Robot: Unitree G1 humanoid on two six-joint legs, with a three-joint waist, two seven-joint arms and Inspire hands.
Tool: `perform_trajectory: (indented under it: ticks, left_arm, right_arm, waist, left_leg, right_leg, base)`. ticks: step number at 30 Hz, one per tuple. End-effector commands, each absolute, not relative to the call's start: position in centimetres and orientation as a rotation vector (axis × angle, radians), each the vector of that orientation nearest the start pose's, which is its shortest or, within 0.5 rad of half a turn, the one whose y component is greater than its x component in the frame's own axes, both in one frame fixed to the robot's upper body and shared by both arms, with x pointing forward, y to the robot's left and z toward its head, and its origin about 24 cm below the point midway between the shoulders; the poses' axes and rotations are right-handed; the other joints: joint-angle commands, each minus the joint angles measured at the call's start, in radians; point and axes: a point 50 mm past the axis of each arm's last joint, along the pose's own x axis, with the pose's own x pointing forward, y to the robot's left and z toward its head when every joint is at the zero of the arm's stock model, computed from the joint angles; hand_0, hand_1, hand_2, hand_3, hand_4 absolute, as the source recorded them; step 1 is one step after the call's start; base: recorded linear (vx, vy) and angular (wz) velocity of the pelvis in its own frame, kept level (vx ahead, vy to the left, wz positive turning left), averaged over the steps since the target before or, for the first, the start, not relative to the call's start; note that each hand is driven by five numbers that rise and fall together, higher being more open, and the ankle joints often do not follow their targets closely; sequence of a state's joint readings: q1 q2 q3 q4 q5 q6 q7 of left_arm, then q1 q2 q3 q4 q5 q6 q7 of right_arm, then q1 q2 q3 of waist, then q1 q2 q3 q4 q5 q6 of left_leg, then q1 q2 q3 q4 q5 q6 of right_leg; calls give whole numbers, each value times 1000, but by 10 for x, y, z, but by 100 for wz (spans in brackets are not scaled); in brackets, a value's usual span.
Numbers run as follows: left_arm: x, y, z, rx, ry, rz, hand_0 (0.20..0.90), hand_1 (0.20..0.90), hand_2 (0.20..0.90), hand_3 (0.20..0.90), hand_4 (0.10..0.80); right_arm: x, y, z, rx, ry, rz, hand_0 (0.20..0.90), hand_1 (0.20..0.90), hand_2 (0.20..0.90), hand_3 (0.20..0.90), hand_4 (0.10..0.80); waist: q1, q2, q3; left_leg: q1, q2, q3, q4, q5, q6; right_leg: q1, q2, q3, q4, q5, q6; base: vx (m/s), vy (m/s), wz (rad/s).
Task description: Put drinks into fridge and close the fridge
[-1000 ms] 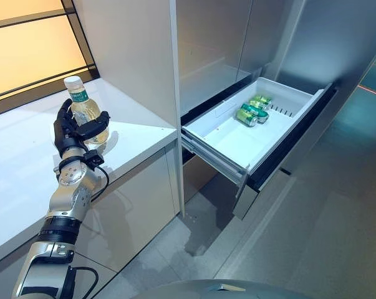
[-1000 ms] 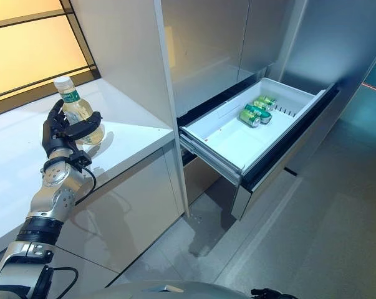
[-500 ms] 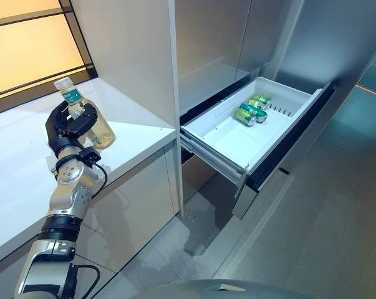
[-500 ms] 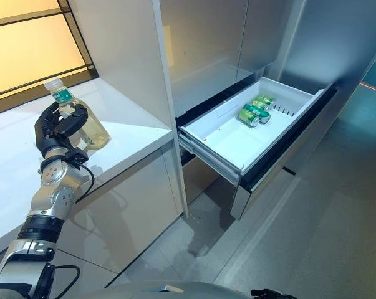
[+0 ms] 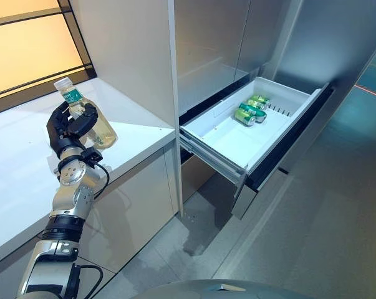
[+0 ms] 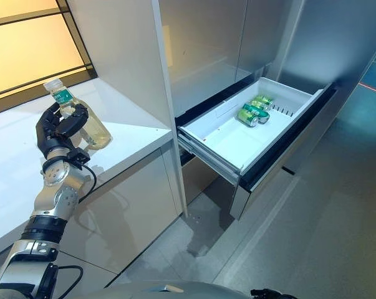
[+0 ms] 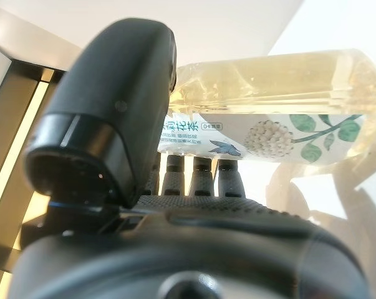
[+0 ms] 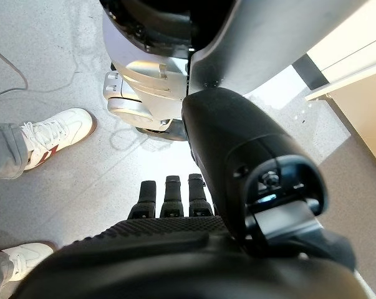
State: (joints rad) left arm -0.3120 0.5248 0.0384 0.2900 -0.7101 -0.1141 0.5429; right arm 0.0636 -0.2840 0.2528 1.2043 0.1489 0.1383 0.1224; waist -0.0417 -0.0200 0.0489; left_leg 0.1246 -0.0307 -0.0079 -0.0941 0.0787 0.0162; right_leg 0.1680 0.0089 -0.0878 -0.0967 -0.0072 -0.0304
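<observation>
A clear bottle [image 5: 95, 128] of pale yellow drink, with a white cap and a green label, is tilted just above the white counter [image 5: 19, 174], cap leaning away to the left. My left hand [image 5: 68, 124] is shut on it, thumb and fingers curled round its upper body [image 7: 281, 93]. To the right the white fridge drawer [image 5: 234, 142] stands pulled out, with green cans [image 5: 251, 111] lying at its far end. My right hand [image 8: 250, 162] shows in its wrist view and just at the bottom edge of the right eye view, hanging over the floor with fingers straight and nothing in it.
A tall grey cabinet panel [image 5: 131, 56] stands between the counter and the fridge. The drawer juts out over the grey floor [image 5: 312, 237]. A person's white shoes [image 8: 57, 134] stand on the floor near my right side.
The bottle stood upright on the counter with my left hand round it; the hand has closed on it, lifted it and tilted it. Over the last half second little moved.
</observation>
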Motion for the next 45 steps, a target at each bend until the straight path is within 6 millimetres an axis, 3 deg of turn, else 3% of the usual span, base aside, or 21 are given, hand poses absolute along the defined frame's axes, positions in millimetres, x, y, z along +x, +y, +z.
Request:
perform_trajectory:
  ticks: [1,7,10,16,22,26,34,41,45]
  left_arm:
    - [317,289,217,-312,-637,555,300,300,300,200,100]
    - [313,277,230,-288,-702,470,300,300,300,200,100]
    - [310,266,239,-284,-740,393,300,300,300,200,100]
    - [296,239,254,-327,-840,226,300,300,300,200,100]
    - [286,224,268,-393,-931,87,300,300,300,200,100]
    - [274,206,281,-437,-992,-61,300,300,300,200,100]
    - [257,182,281,-373,-1039,-280,300,300,300,200,100]
    - [242,172,274,-301,-1047,-495,300,300,300,200,100]
    - [234,172,266,-239,-1051,-578,300,300,300,200,100]
  right_arm:
    - [65,-234,-166,-255,1396,135,900,900,900,900,800]
    - [82,-233,-161,-420,1303,252,900,900,900,900,800]
    - [105,-227,-155,-479,1187,305,900,900,900,900,800]
    - [165,-197,-128,-502,897,378,900,900,900,900,800]
    - [180,-159,-116,-485,663,499,900,900,900,900,800]
    - [199,-121,-85,-464,480,600,900,900,900,900,800]
    - [216,-92,-38,-398,222,729,900,900,900,900,800]
    - [225,-85,7,-226,66,869,900,900,900,900,800]
    - [230,-97,51,-85,-67,1016,900,900,900,900,800]
  waist:
    - [-10,22,-45]
    - [3,19,-42]
    - [12,18,-39]
    - [35,19,-37]
    - [52,37,-41]
    - [57,39,-34]
    - [70,34,-22]
    - [74,25,-15]
    - [73,15,-11]
  left_leg:
    - [42,-14,-18,8,-163,-12]
    - [37,-14,-27,7,-159,-15]
    - [34,-15,-35,7,-156,-16]
    - [25,-16,-55,7,-150,-18]
    - [14,-22,-65,7,-150,-12]
    - [10,-22,-68,7,-144,-16]
    - [5,-22,-75,7,-135,-19]
    - [5,-20,-73,7,-130,-18]
    - [9,-21,-70,7,-128,-18]
  right_leg:
    - [-17,-21,4,25,-36,98]
    - [-17,-24,-8,23,-34,98]
    - [-16,-25,-14,22,-33,98]
    - [-16,-29,-30,20,-34,96]
    - [-17,-33,-43,19,-37,95]
    - [-17,-37,-51,17,-34,100]
    - [-16,-40,-58,15,-26,103]
    - [-19,-41,-59,17,-20,105]
    - [-15,-41,-58,17,-17,107]
  base:
    - [0,0,0]
    - [0,0,0]
    - [-25,-18,5]
    - [-29,-9,6]
    - [-36,24,5]
    - [-58,3,13]
    - [-49,-6,4]
    - [-42,0,0]
    - [-31,5,0]
